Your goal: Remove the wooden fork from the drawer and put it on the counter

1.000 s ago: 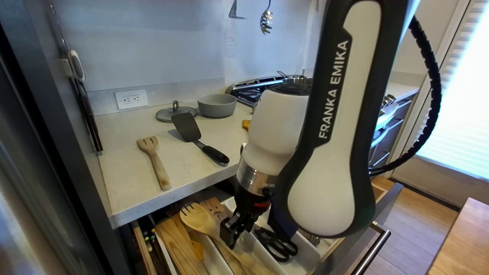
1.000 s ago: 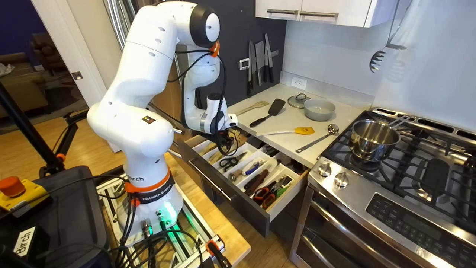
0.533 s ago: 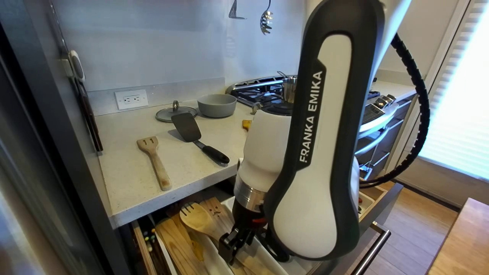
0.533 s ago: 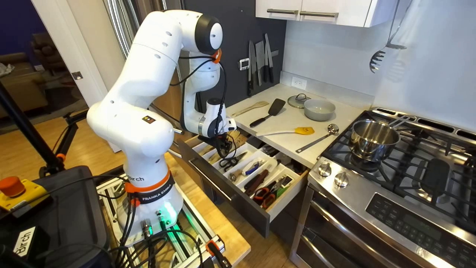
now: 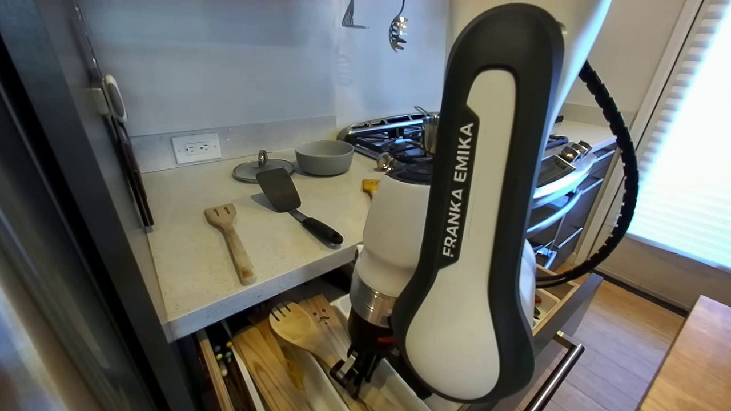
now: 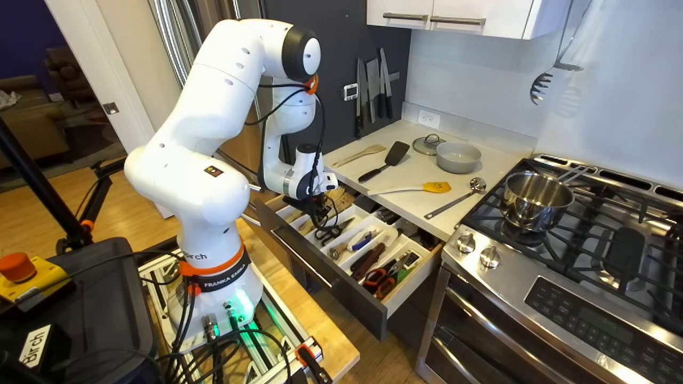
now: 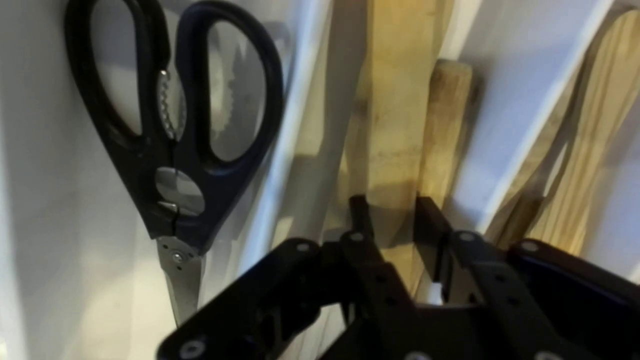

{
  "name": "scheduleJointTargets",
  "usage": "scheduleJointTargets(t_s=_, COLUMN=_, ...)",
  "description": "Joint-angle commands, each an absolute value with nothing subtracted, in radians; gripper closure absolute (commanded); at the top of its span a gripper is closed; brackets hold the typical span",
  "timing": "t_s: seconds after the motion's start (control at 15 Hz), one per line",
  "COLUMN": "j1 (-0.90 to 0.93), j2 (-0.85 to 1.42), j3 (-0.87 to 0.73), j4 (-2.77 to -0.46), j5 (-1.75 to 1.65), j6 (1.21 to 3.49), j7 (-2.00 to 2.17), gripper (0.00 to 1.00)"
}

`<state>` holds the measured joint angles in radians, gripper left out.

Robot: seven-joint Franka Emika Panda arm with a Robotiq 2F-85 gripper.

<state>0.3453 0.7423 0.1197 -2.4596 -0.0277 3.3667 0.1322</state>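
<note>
The wooden fork (image 5: 294, 325) lies in the open drawer (image 5: 574, 308), its tines pointing toward the counter (image 5: 183, 257). My gripper (image 5: 348, 377) is down in the drawer at the fork's handle. In the wrist view the gripper's fingers (image 7: 392, 220) stand close against both sides of the handle (image 7: 400, 100), with no clear gap. Another wooden handle (image 7: 447, 110) lies just beside and below it. In an exterior view the gripper (image 6: 323, 216) is low over the drawer (image 6: 357, 298), beside the counter (image 6: 421, 168). The far end of the fork's handle is partly hidden by my arm.
Black scissors (image 7: 175, 165) lie in the neighbouring compartment, beyond a pale divider (image 7: 282, 150). On the counter are a slotted wooden turner (image 5: 231, 240), a black spatula (image 5: 280, 188), a grey bowl (image 5: 324, 160) and a glass lid (image 5: 248, 171). The counter's front edge overhangs the drawer's back.
My gripper has come down onto the fork's handle, and its fingers now look closer together. The arm has lowered. The fork's head stays in about the same place.
</note>
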Motion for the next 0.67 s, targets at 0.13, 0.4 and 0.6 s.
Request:
scheduleJointTargets(t_s=0.13, j1=0.361, j2=0.767, j3=0.115, j4=-2.444, j5=0.008, j6=3.364, j7=0.107, gripper=0.89)
scheduleJointTargets(t_s=0.4, j1=0.351, j2=0.708, j3=0.104, j4=-2.476, j5=0.034, j6=3.374, j7=0.121, gripper=0.94)
scheduleJointTargets(t_s=0.6, j1=0.313, j2=0.687, j3=0.116, j4=-2.479, j5=0.062, j6=3.358, j7=0.139, gripper=0.94)
